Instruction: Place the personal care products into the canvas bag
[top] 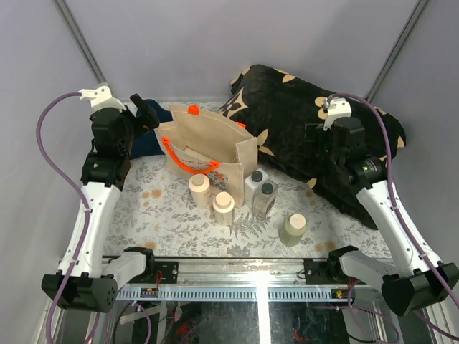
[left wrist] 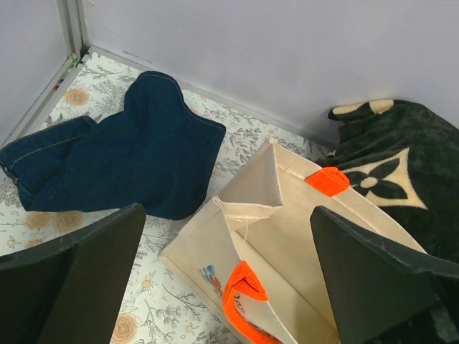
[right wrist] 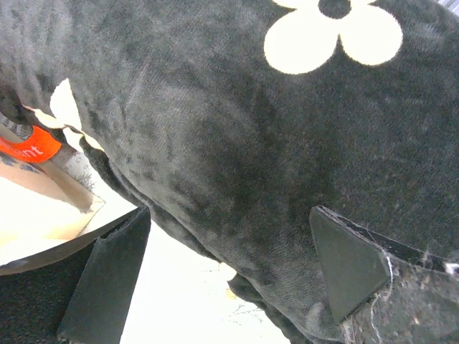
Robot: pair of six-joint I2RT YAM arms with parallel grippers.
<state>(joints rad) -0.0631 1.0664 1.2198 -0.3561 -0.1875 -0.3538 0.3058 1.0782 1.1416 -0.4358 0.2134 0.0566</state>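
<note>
The beige canvas bag (top: 208, 147) with orange handles stands open at the back middle; it also shows in the left wrist view (left wrist: 287, 236). In front of it stand two cream bottles with tan caps (top: 200, 188) (top: 224, 206), two clear bottles with dark grey caps (top: 256, 183) (top: 265, 198) and a pale greenish cylinder (top: 293, 228). My left gripper (top: 148, 113) (left wrist: 226, 279) is open and empty, high above the bag's left end. My right gripper (top: 318, 136) (right wrist: 229, 265) is open and empty, right above the black cushion.
A large black flower-patterned cushion (top: 315, 129) (right wrist: 251, 122) fills the back right. A dark blue denim piece (left wrist: 129, 150) lies at the back left behind the bag. Grey walls enclose the table; a metal rail (top: 251, 276) runs along the near edge.
</note>
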